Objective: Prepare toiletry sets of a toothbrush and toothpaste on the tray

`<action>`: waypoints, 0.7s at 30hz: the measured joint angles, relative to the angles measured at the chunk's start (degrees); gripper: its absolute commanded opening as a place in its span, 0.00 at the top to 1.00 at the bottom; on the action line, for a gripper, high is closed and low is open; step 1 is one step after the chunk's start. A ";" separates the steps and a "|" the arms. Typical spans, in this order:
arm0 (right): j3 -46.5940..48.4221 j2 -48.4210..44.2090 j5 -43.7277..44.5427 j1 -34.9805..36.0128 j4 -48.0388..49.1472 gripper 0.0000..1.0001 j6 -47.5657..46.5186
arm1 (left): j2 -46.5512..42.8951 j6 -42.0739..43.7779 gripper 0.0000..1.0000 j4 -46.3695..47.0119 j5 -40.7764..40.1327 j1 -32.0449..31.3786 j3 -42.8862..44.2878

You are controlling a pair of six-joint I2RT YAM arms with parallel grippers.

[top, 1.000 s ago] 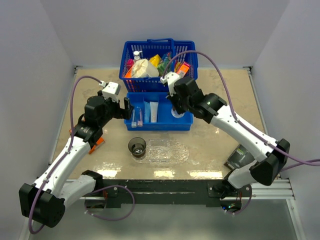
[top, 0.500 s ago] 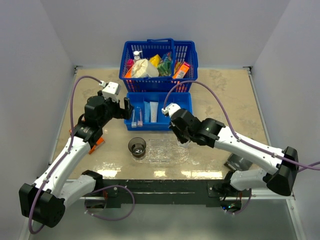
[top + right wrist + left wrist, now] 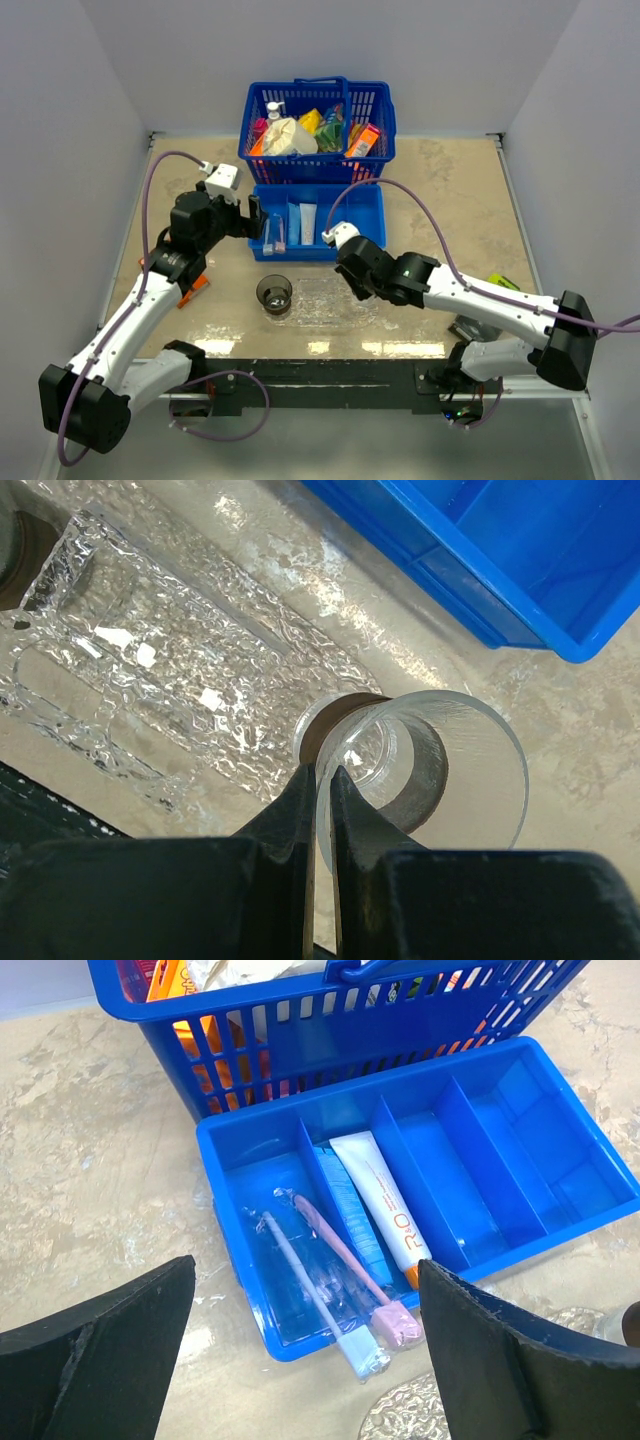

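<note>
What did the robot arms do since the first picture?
The right gripper came away from the blue bin to the right end of the tray, pinching a clear cup by its rim. The left gripper, the toothbrushes, the toothpaste and the dark cup stayed put.

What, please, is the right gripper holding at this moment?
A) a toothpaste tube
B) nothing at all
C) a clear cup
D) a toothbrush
C: the right wrist view shows the right gripper pinching the rim of a clear cup between its fingers.
</note>
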 measured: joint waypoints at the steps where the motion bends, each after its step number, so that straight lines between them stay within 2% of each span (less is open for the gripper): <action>1: -0.22 0.00 0.37 0.31 0.33 1.00 0.11 | 0.04 0.00 0.04 0.00 0.00 0.00 0.00; 21: -3.06 1.70 6.21 5.31 3.39 1.00 1.36 | 0.31 0.00 0.04 0.00 0.09 0.00 0.00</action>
